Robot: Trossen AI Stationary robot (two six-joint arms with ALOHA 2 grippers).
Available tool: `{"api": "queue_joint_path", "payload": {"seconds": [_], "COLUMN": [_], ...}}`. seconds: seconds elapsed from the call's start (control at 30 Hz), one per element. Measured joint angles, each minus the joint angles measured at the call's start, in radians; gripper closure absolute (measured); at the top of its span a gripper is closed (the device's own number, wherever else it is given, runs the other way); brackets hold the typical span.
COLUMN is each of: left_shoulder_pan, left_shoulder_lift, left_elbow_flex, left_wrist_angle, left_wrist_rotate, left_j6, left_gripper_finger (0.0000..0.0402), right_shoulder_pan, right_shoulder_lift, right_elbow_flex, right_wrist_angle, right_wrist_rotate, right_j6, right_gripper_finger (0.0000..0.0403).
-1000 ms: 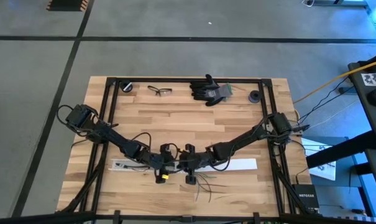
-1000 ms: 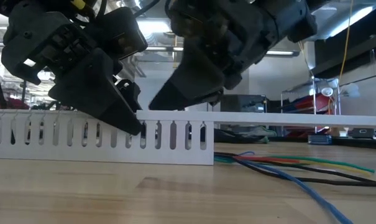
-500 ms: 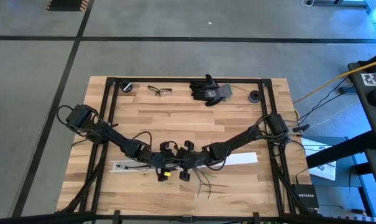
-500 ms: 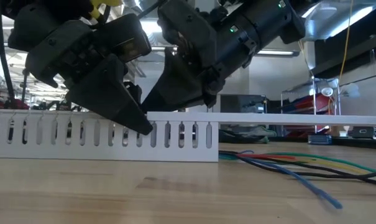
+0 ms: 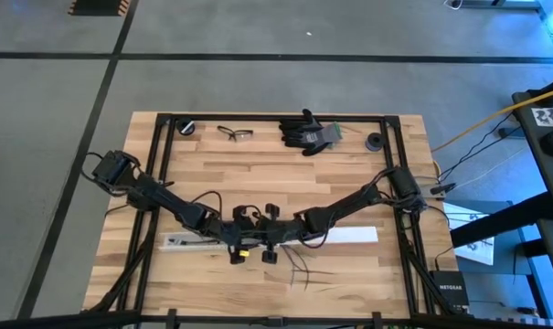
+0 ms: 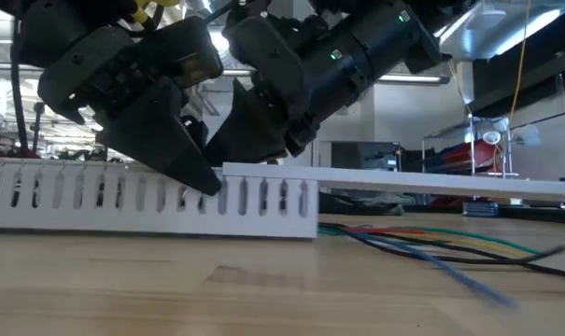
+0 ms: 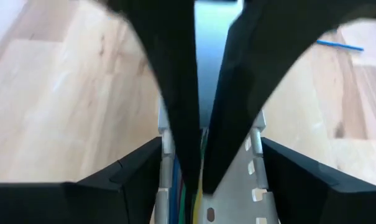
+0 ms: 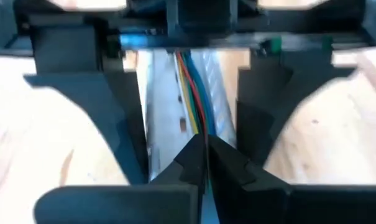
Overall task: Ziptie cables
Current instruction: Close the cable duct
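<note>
From the high view, both arms reach in toward the middle of the near half of the table (image 5: 285, 187). The left gripper (image 5: 239, 253) and right gripper (image 5: 269, 252) sit just beside each other over a long white slotted cable duct (image 5: 189, 242) that lies across the boards. The cables (image 5: 305, 271) splay out loose on the wood just in front of the grippers. At the far edge lie a pair of safety glasses (image 5: 235, 133) and dark work gloves (image 5: 308, 133), well apart from the work.

In the low view, the slotted wall of the duct (image 6: 151, 196) stands upright, with both grippers coming down onto its top edge near its end. Coloured wires, blue, green, red and dark (image 6: 431, 250), trail limp out of that end and across the table.

The left wrist view shows the left gripper's fingers (image 7: 175, 93) set apart, one on each side of the duct's channel (image 7: 250, 168), with coloured strands (image 7: 175, 186) running along inside it. I cannot tell whether these fingers bear on the duct walls or merely straddle them.

The right wrist view shows the right gripper (image 8: 206, 152) with its tips shut together over the bundle of wires (image 8: 191, 93) where it lies in the channel.

The wires look light, thin and floppy, likely to slip apart if taken singly. The best hold is probably on the gathered part close to the duct's end, not on the splayed free tails.
</note>
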Motion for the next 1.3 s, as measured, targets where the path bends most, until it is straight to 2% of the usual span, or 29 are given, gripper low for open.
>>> {"api": "queue_joint_path", "payload": {"seconds": [0.27,0.67,0.93,1.13,1.3], "left_shoulder_pan": [0.0,0.037,0.046,0.045,0.075], "left_shoulder_lift": [-0.052,-0.052,-0.052,-0.052,-0.052], "left_elbow_flex": [0.001,0.0,0.0,0.0,0.0], "left_wrist_angle": [-0.103,-0.117,-0.119,-0.122,-0.122], "left_wrist_rotate": [-0.002,0.052,0.076,0.079,0.086], "left_j6": [-0.021,-0.047,-0.002,0.034,-0.006], "left_gripper_finger": [0.0167,0.0166,0.0166,0.0166,0.0159], "right_shoulder_pan": [0.002,0.003,0.004,0.004,0.003], "right_shoulder_lift": [-0.074,-0.089,-0.135,-0.113,-0.101], "right_elbow_flex": [0.028,0.03,0.031,0.031,0.031], "right_wrist_angle": [-0.151,-0.19,-0.384,-0.338,-0.304], "right_wrist_rotate": [0.04,0.051,0.043,0.041,0.045], "right_j6": [-0.049,-0.055,-0.056,-0.062,-0.081], "right_gripper_finger": [0.0398,0.0398,0.0398,0.0398,0.0398]}}
